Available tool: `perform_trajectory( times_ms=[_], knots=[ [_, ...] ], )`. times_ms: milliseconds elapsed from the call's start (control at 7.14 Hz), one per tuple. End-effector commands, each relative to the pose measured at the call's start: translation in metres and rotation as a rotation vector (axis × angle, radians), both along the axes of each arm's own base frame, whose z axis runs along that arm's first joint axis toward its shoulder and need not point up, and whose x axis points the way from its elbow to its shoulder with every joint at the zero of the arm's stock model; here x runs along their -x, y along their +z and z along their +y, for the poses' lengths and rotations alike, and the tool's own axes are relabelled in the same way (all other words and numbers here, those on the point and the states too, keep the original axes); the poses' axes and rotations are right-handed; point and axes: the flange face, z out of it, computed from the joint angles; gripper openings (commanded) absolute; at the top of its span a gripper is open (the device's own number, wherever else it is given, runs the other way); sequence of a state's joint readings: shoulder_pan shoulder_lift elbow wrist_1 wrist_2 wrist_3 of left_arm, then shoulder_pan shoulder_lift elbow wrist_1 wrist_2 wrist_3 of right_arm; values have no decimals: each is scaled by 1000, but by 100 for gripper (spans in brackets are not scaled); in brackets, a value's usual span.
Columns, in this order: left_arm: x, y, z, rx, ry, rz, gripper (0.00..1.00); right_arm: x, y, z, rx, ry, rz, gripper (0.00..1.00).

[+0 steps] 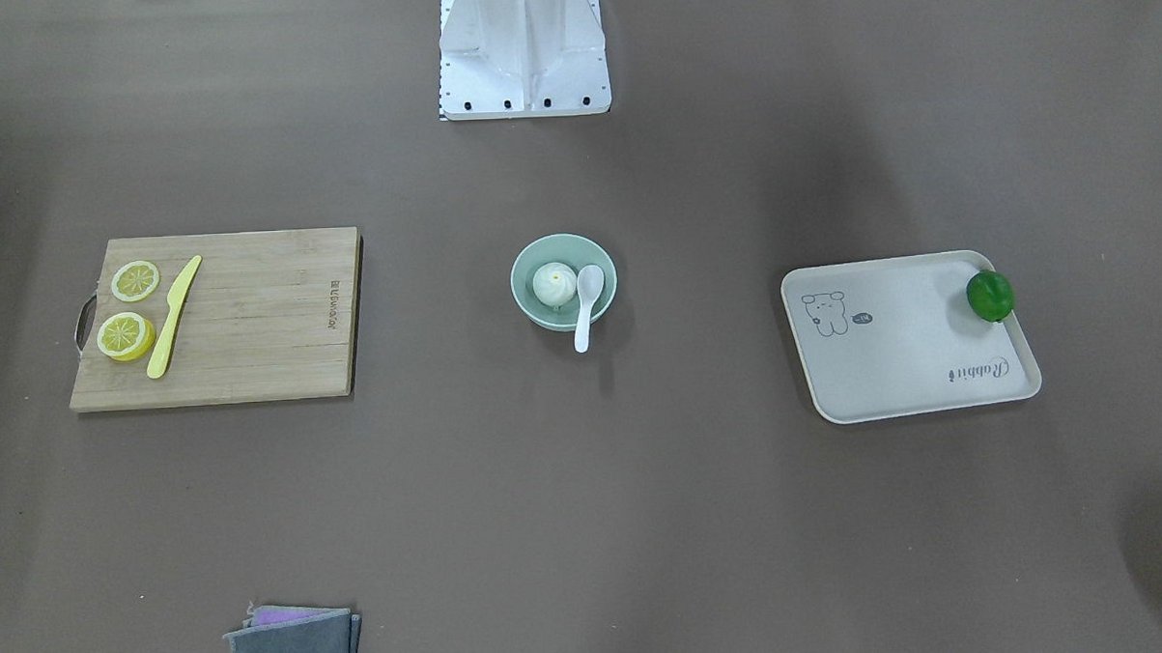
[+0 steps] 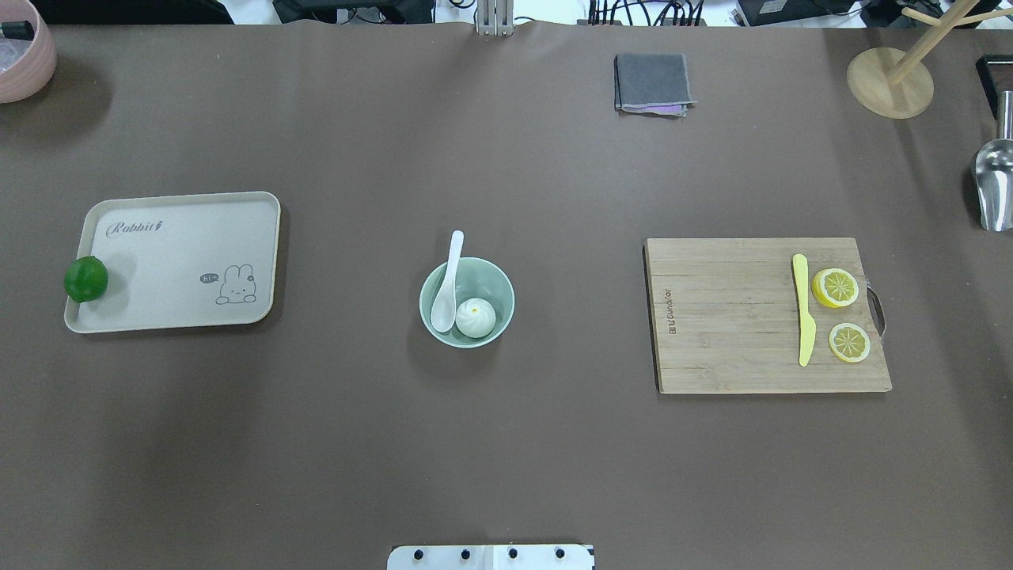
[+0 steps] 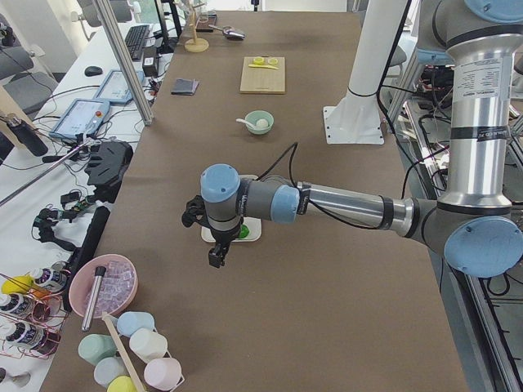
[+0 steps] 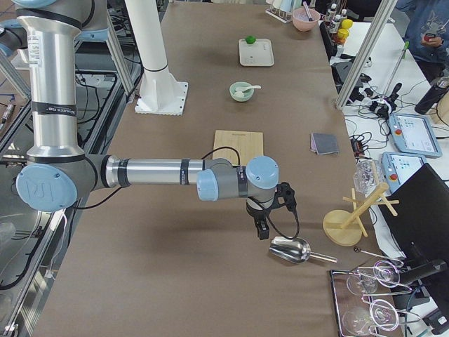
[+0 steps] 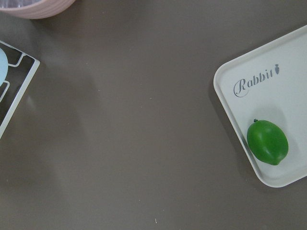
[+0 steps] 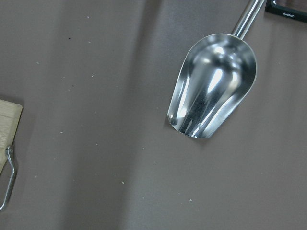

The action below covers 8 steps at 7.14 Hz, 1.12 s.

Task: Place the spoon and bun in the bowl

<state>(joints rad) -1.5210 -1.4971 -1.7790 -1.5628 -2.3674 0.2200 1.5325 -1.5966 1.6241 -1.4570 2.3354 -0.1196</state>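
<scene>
The pale mint-green bowl stands at the table's middle, also in the front view. The white bun with its yellow dot lies inside the bowl. The white spoon rests with its scoop in the bowl beside the bun, and its handle sticks out over the far rim. My left gripper hangs over the table's left end near the tray, and I cannot tell whether it is open or shut. My right gripper hangs over the right end above a metal scoop, and I cannot tell its state either.
A beige tray with a green lime lies on the left. A wooden cutting board on the right holds a yellow knife and lemon slices. A folded grey cloth, a metal scoop and a pink bowl stand near the edges.
</scene>
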Motion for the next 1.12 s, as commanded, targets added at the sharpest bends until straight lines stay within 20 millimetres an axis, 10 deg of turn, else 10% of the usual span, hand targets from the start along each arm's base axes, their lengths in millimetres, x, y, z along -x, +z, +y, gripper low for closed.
perform_trajectory(
  times_ms=[0, 980],
  knots=[
    [0, 7, 20, 24, -2, 23, 98, -4, 0, -2, 0, 9, 0, 100],
    [28, -6, 30, 103, -159, 24, 98, -5, -3, 0, 3, 22, -8, 100]
  ],
)
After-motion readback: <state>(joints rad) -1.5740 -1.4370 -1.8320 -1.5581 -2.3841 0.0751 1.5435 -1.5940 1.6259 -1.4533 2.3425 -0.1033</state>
